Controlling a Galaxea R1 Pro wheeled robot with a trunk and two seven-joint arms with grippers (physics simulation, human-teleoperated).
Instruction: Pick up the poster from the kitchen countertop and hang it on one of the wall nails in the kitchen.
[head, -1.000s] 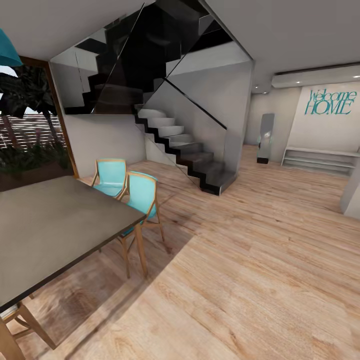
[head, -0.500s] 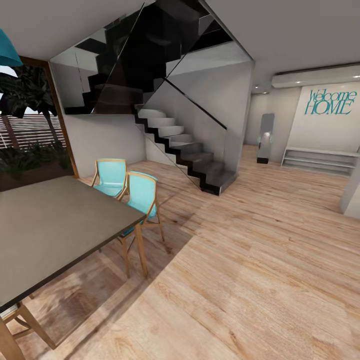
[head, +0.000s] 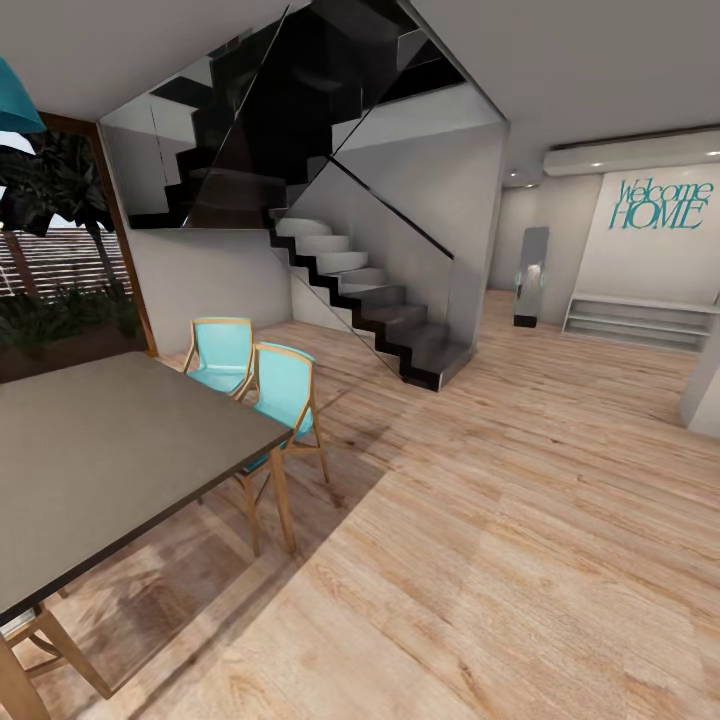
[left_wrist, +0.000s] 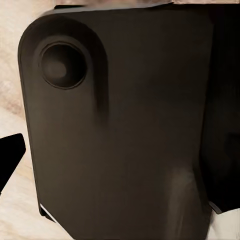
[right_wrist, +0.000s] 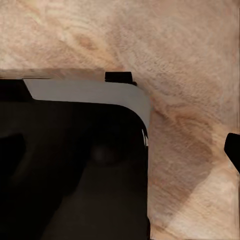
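1. Pale wood-plank floor (head: 520, 520) covers the lower right and centre of the head view.
2. Dark grey dining worktop (head: 110, 460) at lower left of the frame, its corner pointing toward centre; wooden leg under that corner.
3. Two turquoise chairs (head: 285, 390) with light wood frames just beside the worktop's far edge, one behind the other.
4. Part of another wooden chair (head: 40, 640) at bottom left, under the worktop's near edge.
5. Black-and-grey staircase (head: 370, 300) at upper centre, glass panels along it, steps descending toward centre right.
6. Teal "Welcome HOME" lettering (head: 655, 205) on the pale wall at upper right; low white shelves (head: 640, 320) below it.
7. Window with plants (head: 50, 250) at the left edge; teal lamp shade (head: 15, 100) at upper left corner.
8. Left wrist view: a dark rounded robot body part (left_wrist: 120, 130) up close, with a round recess; wood floor at the edges. Jaws' state cannot be told.
9. Right wrist view: dark body with a grey rim (right_wrist: 75, 160) over wood floor (right_wrist: 190, 75). Jaws' state cannot be told.
10. Poster, kitchen countertop, wall nail: whereabouts cannot be told from these views.
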